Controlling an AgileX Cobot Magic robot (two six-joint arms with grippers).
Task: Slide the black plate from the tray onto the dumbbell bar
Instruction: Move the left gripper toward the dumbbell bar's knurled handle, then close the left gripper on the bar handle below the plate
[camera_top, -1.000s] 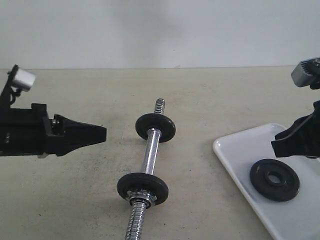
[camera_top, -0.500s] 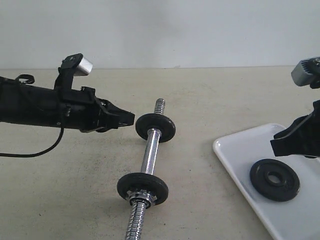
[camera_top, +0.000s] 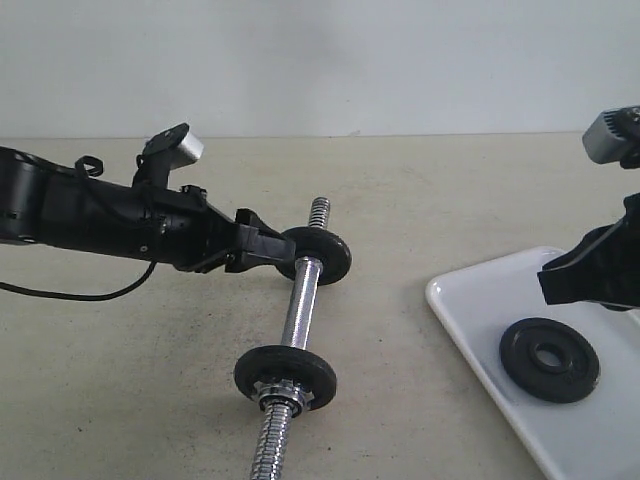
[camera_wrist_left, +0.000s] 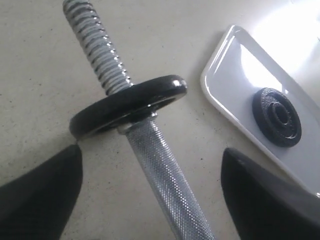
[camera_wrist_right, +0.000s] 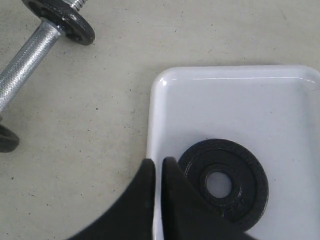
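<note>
On a beige tabletop (camera_top: 420, 200) sat the tray (camera_top: 478, 300), the dumbbell bar (camera_top: 298, 310) lying well apart from it. The black plate (camera_top: 520, 355) lay flat in the tray. The left gripper (camera_top: 272, 250) gaped near the bar; the right gripper (camera_wrist_right: 157, 165), clenched, hung beside the plate.

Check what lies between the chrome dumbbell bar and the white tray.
Only bare beige tabletop separates the chrome dumbbell bar and the glossy white tray, exterior view.
</note>
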